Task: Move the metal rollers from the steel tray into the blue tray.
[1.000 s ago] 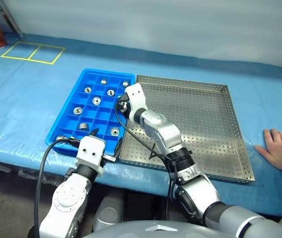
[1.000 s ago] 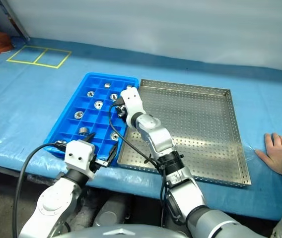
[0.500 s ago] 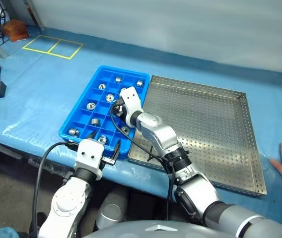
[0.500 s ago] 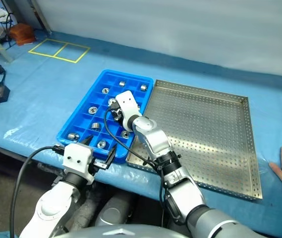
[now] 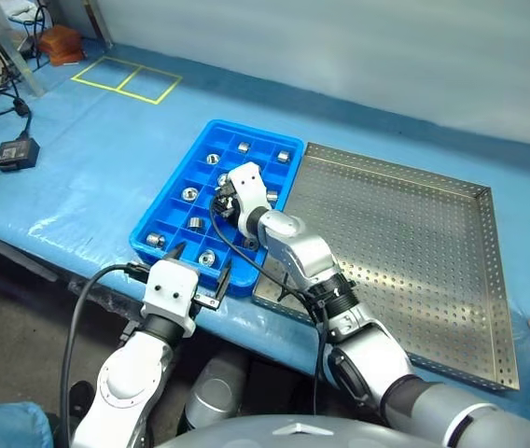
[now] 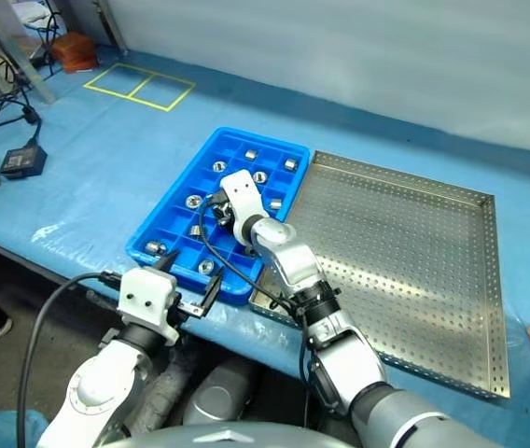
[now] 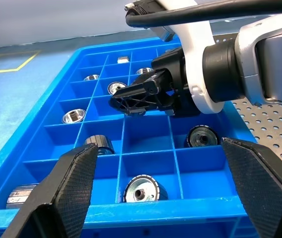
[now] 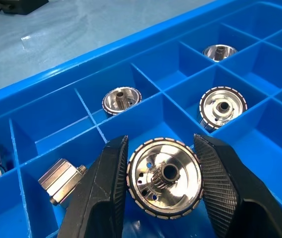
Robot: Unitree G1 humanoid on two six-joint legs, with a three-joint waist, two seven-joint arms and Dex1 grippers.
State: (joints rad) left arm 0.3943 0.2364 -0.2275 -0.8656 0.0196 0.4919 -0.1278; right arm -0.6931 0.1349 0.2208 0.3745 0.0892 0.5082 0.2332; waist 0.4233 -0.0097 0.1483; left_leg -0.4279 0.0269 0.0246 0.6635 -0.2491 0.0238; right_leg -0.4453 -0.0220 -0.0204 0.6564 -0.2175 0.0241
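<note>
Metal rollers are what this job turns on, and one of them (image 8: pixel 164 177) sits pinched between the two black fingers (image 8: pixel 100 193) of the right gripper (image 7: pixel 131 98), its toothed rim caught on both sides and its bored face turned toward the wrist camera, so the grip looks square and secure. The right gripper hangs low over a middle compartment of the blue tray (image 5: pixel 149 227), a sensible place to be if the roller is to drop into an empty square rather than onto a divider. Around it, other rollers already lie one to a cell: one (image 8: pixel 121 99) beyond the held piece, another (image 8: pixel 222 107) to its side, and, seen from the left wrist, one (image 7: pixel 141 188) in the near row and one (image 7: pixel 202 136) by the tray's steel-side wall. The left gripper (image 5: pixel 199 274) waits at the tray's near edge with its jaws spread wide and nothing between them, probably kept clear so it does not crowd the working arm. The steel tray (image 5: pixel 414 245) lies touching the blue tray's right long side, and its perforated floor shows no rollers on the part that can be seen, so this may be among the last to go across.
</note>
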